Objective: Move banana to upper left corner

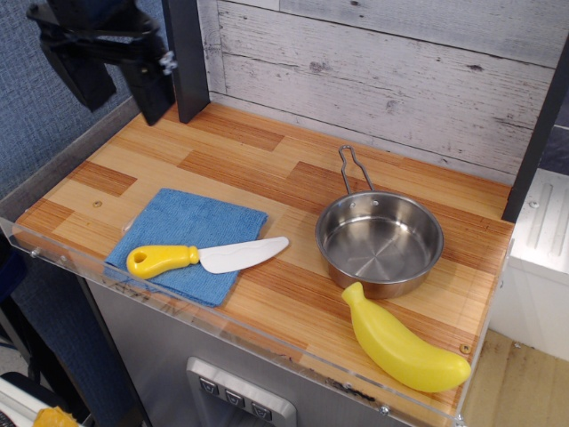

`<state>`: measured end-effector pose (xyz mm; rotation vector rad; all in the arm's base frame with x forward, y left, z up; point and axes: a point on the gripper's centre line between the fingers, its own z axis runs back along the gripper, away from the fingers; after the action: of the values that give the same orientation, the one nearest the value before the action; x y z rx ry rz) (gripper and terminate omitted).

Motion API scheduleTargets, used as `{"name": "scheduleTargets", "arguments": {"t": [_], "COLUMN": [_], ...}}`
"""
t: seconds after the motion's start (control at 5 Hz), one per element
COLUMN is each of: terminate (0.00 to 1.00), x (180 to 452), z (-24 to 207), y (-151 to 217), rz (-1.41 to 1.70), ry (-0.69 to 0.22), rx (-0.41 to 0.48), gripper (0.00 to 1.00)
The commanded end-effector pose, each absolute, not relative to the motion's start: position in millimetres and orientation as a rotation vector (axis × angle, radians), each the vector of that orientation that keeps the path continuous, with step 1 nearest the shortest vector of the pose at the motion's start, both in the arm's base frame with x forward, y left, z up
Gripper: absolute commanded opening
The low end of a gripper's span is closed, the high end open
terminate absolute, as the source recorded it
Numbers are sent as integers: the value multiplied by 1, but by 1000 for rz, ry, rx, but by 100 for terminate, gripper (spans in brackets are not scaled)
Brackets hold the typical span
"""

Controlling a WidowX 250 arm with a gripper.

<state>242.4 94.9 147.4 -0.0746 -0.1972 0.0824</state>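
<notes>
Up at the far left the black claw [117,93] hangs over the upper left corner [173,111], jaws spread wide, nothing between them. Across the tabletop [267,169], well apart, the banana [402,342] lies at the near right edge, its stem end touching the steel pan [380,242]. Left of that, a white knife [204,258] rests on the blue cloth [191,231].

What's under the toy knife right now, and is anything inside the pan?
The knife lies on the blue cloth, blade tip past the cloth's edge over the tabletop. Anything beneath the cloth is hidden. The pan holds nothing; the banana lies beside it.
</notes>
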Motion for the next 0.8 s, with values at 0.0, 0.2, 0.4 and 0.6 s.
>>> {"name": "scheduleTargets", "arguments": {"t": [0.0,0.2,0.4,0.6], "terminate": [0,0,0,0], "x": [228,216,212,213], "z": [145,136,128,112], "y": [58,37,12,-24], "rz": [377,486,499,441], "ry": [-195,-167,-162,-169], "rx": [-171,-222,-232,-226], "gripper": [100,100,100,100]}}
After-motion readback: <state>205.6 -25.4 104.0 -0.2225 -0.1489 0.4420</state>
